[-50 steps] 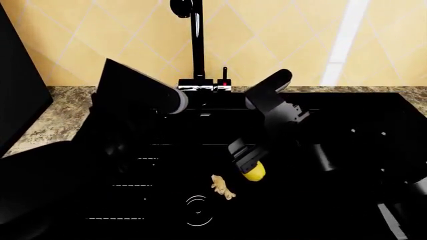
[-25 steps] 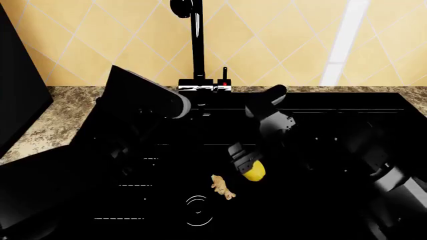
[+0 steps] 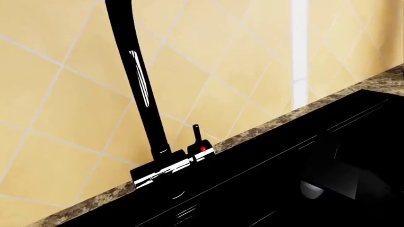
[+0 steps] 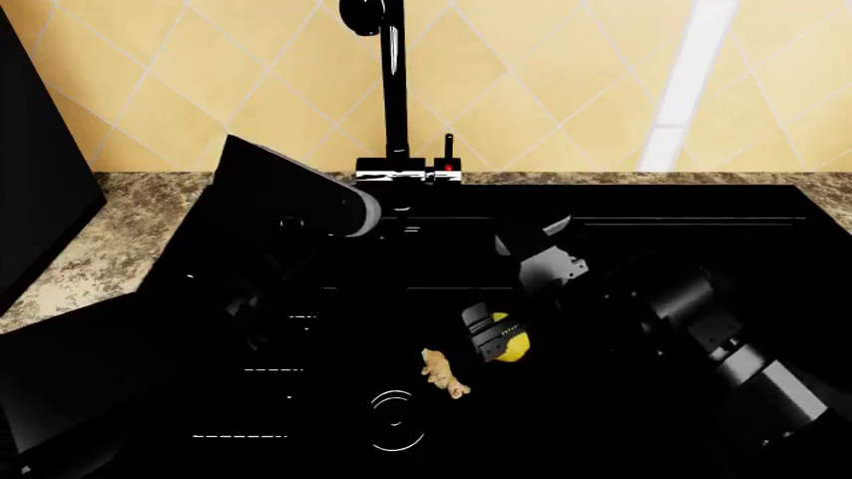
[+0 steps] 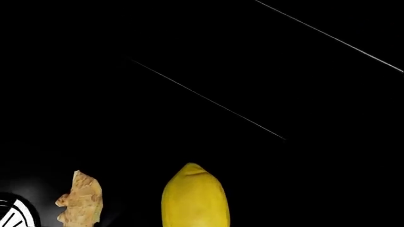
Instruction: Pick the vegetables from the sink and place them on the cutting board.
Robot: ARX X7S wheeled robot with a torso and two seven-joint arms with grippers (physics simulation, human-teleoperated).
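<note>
The yellow lemon-shaped vegetable [image 4: 513, 345] lies on the floor of the black sink [image 4: 692, 230], with the beige ginger root [image 4: 444, 374] just to its left. My right gripper [image 4: 497, 337] is down over the yellow one, a dark finger [image 4: 476, 332] against its left side; the jaws look open around it. In the right wrist view the yellow vegetable [image 5: 194, 197] sits centred close ahead and the ginger [image 5: 81, 198] lies beside it; the black fingers do not show against the basin. My left gripper is lost in the dark arm [image 4: 286, 220]. The cutting board is out of view.
The tall black faucet [image 4: 394, 90] stands at the sink's back rim, also in the left wrist view [image 3: 140, 90]. The round drain [image 4: 397, 419] lies near the ginger. Speckled countertop [image 4: 120, 230] borders the sink on the left, beside a black appliance front [image 4: 34, 180].
My right arm has lowered and its gripper has come down over the yellow vegetable, now partly covering it. The ginger and the left arm have hardly moved.
</note>
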